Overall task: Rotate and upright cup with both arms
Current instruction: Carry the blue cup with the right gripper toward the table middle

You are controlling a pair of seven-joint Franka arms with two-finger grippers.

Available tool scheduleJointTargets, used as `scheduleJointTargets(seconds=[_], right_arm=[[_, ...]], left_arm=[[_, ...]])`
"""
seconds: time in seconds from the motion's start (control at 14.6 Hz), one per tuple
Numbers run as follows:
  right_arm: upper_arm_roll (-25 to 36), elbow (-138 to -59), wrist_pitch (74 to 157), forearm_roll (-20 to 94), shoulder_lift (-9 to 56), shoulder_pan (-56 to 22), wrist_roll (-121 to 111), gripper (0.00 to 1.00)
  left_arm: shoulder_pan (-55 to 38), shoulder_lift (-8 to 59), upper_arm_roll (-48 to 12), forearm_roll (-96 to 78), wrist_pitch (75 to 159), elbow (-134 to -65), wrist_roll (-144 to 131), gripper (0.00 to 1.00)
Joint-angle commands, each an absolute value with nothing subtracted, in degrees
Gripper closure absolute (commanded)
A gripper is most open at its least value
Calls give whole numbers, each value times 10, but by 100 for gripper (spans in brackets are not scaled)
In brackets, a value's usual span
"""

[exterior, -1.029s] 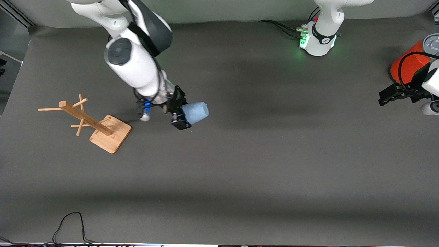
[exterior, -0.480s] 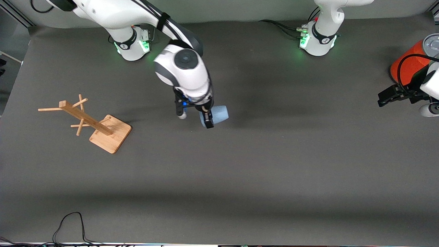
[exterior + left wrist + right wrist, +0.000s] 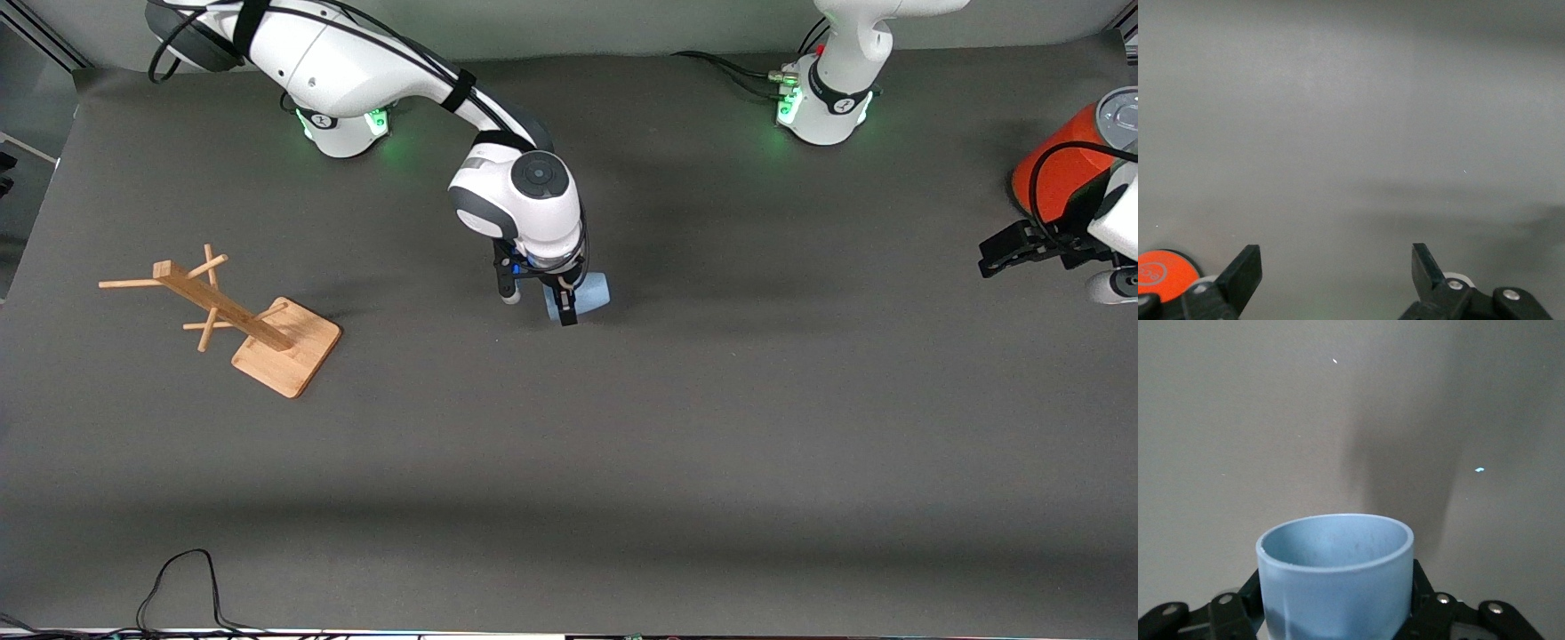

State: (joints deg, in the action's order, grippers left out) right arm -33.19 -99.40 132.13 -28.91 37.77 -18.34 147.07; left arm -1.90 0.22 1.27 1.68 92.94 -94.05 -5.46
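My right gripper (image 3: pixel 569 300) is shut on the light-blue cup (image 3: pixel 594 292) and holds it over the middle of the table (image 3: pixel 622 427). The right wrist hides part of the cup in the front view. In the right wrist view the cup (image 3: pixel 1336 577) sits between the black fingers (image 3: pixel 1423 587), its open mouth pointing toward the wrist camera. My left gripper (image 3: pixel 991 256) is open and empty at the left arm's end of the table, next to the red-orange can (image 3: pixel 1062 164). Its fingers (image 3: pixel 1245 270) stand wide apart in the left wrist view.
A wooden peg rack (image 3: pixel 240 320) on a square base stands toward the right arm's end of the table. A black cable (image 3: pixel 178 578) loops at the table edge nearest the front camera. An orange round part (image 3: pixel 1158 270) shows beside the left gripper's finger.
My right arm has carried the cup from beside the wooden rack toward the table's middle, and its wrist has turned. The left arm has barely moved.
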Motion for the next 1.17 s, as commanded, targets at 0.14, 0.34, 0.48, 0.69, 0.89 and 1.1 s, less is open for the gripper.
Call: scheduleJointTargets(seconds=[0.14, 0.34, 0.48, 0.69, 0.89, 1.1], right_arm=[[-328, -978, 1327, -307, 418, -207, 1540, 24], [-325, -976, 1327, -307, 433, -220, 1561, 22], [-321, -975, 1328, -308, 443, -223, 1564, 21], [-307, -974, 1328, -316, 450, -239, 1565, 18], [-303, -964, 1329, -320, 454, -236, 1548, 0], [-307, -943, 1318, -318, 447, -235, 1520, 0]], left_arm=[[-18, 4, 13, 16, 924, -939, -45, 0], [-18, 4, 13, 17, 920, -940, -45, 0], [-17, 2, 17, 17, 920, -940, -45, 0], [-10, 0, 17, 17, 911, -939, -45, 0], [-9, 2, 18, 18, 918, -939, -45, 0], [-9, 8, 17, 25, 924, -936, -45, 0]])
